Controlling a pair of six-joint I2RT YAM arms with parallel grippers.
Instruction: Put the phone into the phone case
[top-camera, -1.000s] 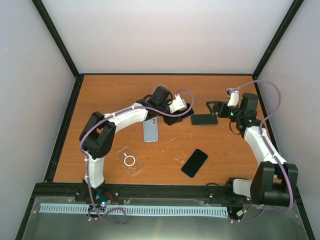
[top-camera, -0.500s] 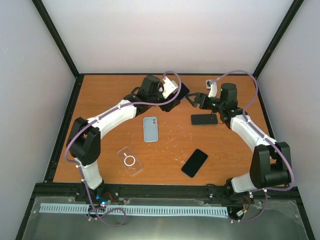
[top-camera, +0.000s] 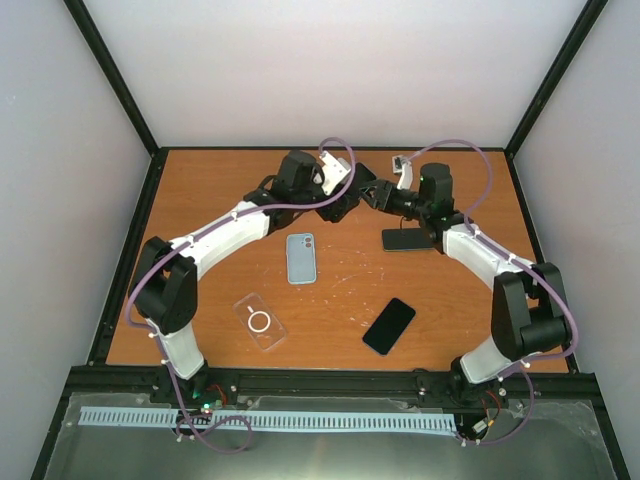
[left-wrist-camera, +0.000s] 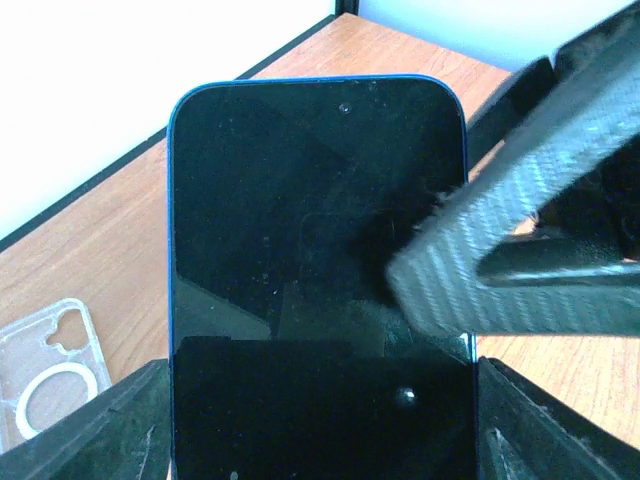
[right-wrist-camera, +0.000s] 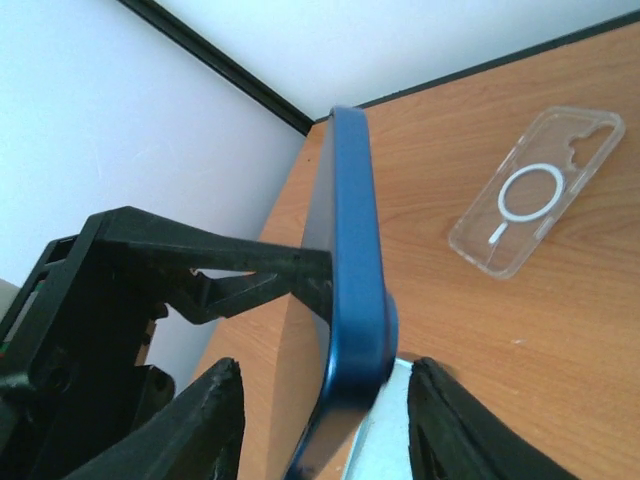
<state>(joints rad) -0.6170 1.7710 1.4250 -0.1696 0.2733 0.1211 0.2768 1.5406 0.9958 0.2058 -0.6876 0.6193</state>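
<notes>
Starting at the near edge of the table (top-camera: 330, 345), we find a clear case (top-camera: 260, 321) with a white ring lying flat at about 7 o'clock. A black phone (top-camera: 389, 326) lies slantwise at 5 o'clock, well apart from the case.

Farther in, close to the middle and a touch toward 9 o'clock, a pale blue phone (top-camera: 301, 258) lies back up. At 3 o'clock another dark phone (top-camera: 405, 240) lies flat, with part of it under the right arm.

Beyond these, at 12 o'clock, both arms meet above the wood. The left gripper (left-wrist-camera: 320, 425) pinches the blue-rimmed phone (left-wrist-camera: 300, 220) across its width near one end. It holds the phone clear of the table, the dark screen turned toward its own camera.

The right gripper (right-wrist-camera: 328, 372) reaches in from the 3 o'clock side and straddles the same phone along one long edge, one jaw before the screen and one behind the back. In the left wrist view its carbon-weave finger (left-wrist-camera: 520, 200) overlaps the screen's edge about halfway up. In the right wrist view we see the phone edge-on between those jaws, with thin slivers of background on either side. Whether the pads press on it or merely flank it we cannot tell.
</notes>
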